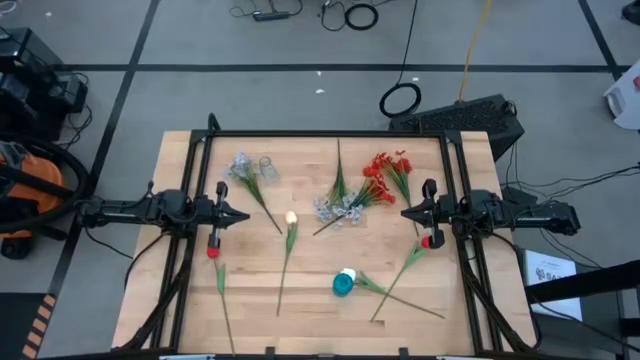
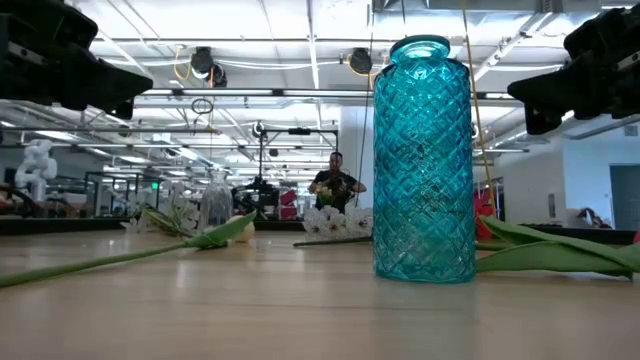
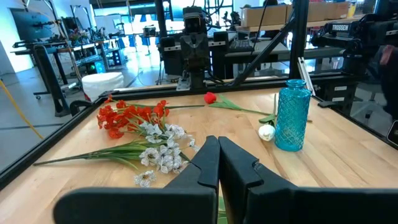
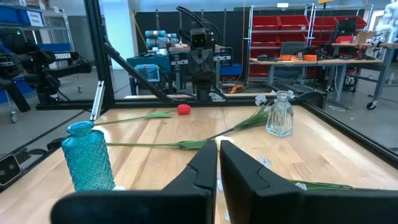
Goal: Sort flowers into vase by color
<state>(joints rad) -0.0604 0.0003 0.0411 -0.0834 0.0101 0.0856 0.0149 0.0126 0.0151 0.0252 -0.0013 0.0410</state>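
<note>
While both end effectors hover closed, the teal vase (image 1: 343,284) and clear vase (image 1: 266,166) seemingly hold nothing.

Flowers (image 1: 350,200) and blue vase (image 1: 343,284) clutter the middle; table (image 1: 180,290) edges lie bare.

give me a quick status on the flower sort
Left gripper and right gripper shut, empty, hovering at table sides. Flowers all loose on the table; blue vase and clear vase empty. Nothing blocking.

Red, white, pale flowers (image 1: 345,205) lying scattered, tabletop
</note>
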